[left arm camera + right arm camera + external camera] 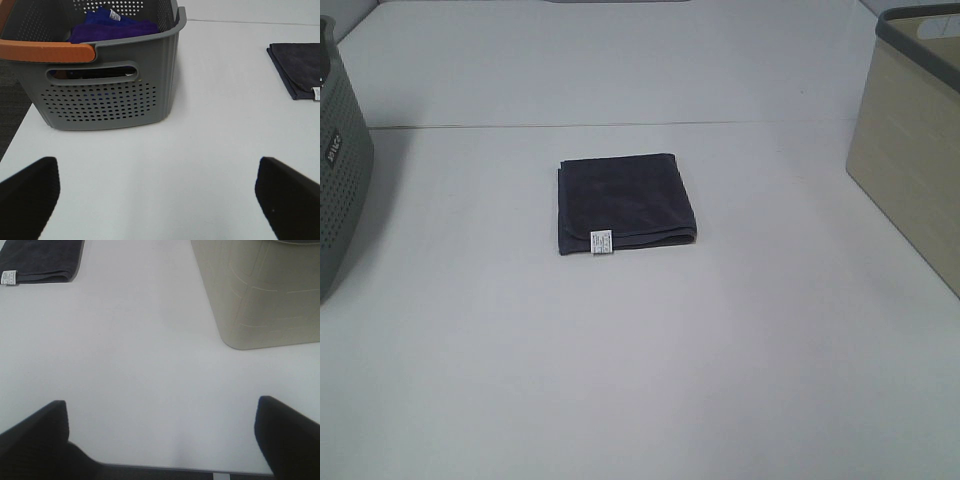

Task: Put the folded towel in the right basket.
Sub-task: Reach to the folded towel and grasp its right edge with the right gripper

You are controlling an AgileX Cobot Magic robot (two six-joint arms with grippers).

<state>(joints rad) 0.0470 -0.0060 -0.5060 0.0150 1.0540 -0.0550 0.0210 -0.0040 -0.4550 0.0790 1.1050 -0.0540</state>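
The folded dark grey towel (625, 203) with a small white tag lies flat in the middle of the white table (640, 360). It also shows in the left wrist view (299, 69) and in the right wrist view (41, 260). The beige right basket (912, 140) stands at the table's right edge; it fills part of the right wrist view (260, 295). Neither arm shows in the exterior view. My left gripper (160, 195) is open and empty near the grey basket. My right gripper (162, 435) is open and empty near the front edge, short of the beige basket.
A grey perforated basket (105, 85) with an orange handle (47, 51) stands at the table's left edge (340, 170) and holds blue and purple cloths (115, 26). A seam (620, 125) runs across the table behind the towel.
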